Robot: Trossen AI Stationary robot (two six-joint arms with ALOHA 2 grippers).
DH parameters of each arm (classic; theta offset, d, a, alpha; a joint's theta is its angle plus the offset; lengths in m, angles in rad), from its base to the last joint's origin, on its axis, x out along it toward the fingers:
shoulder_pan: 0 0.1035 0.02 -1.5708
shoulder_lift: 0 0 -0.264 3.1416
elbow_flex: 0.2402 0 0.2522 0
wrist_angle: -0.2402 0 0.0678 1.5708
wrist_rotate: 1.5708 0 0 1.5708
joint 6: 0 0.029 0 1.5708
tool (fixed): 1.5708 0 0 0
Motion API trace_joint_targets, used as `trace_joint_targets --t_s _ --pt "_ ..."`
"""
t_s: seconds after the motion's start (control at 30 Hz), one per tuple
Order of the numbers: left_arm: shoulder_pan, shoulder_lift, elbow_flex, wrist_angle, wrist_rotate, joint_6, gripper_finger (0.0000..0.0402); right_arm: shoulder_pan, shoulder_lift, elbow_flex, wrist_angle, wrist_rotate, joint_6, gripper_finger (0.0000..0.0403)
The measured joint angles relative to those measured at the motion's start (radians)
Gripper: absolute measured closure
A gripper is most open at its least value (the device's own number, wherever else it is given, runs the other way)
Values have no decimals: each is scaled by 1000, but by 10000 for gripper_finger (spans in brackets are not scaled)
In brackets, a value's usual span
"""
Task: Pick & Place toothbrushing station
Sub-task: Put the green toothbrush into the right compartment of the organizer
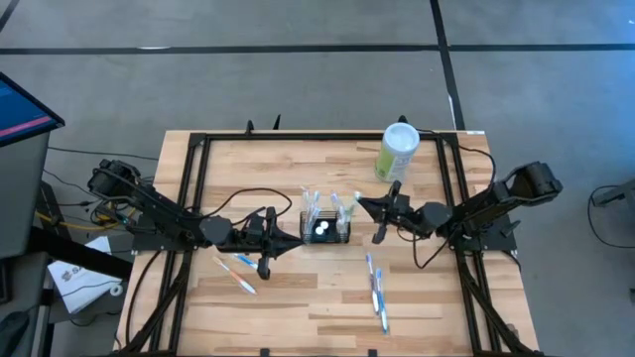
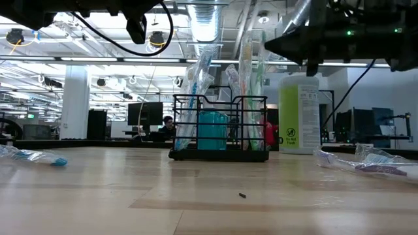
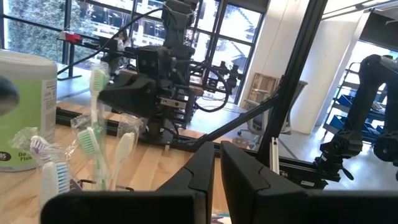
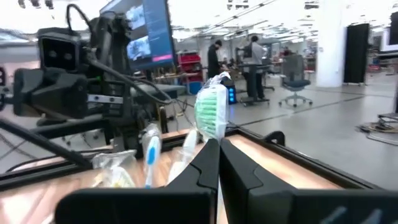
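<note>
The toothbrushing station, a small black wire caddy (image 1: 326,227), stands on its base at the table's middle. Several wrapped toothbrushes (image 2: 251,85) stand upright in it, and a teal thing (image 2: 212,130) sits inside. My left gripper (image 1: 295,242) hovers shut just left of the caddy, pointing at it, with nothing between its fingers (image 3: 205,168). My right gripper (image 1: 361,204) is shut at the caddy's far right corner, above its rim. A green-bristled brush head (image 4: 211,112) rises just beyond its tips. My right gripper comes level from the table's right, its shut fingertips (image 4: 208,152) close beneath the wrapped green-bristled brush head (image 4: 212,127). I cannot tell whether they touch it. My left gripper touches nothing.
A pale-green canister with a white lid (image 1: 398,151) stands at the far right, behind my right gripper. Wrapped toothbrushes lie loose on the wood at the near left (image 1: 236,273) and near right (image 1: 376,290). A black frame (image 1: 189,198) borders the table.
</note>
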Motion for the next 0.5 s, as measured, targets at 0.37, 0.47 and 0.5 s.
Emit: trace_joint_targets --t_s 0.37,0.47,0.5 --pt "6 0 0 0 -5 2 380 15 134 38 37 11 6 403" --pt "6 0 0 0 -5 2 380 15 180 45 75 8 7 403" --pt "6 0 0 0 -5 2 380 15 198 47 81 8 10 403"
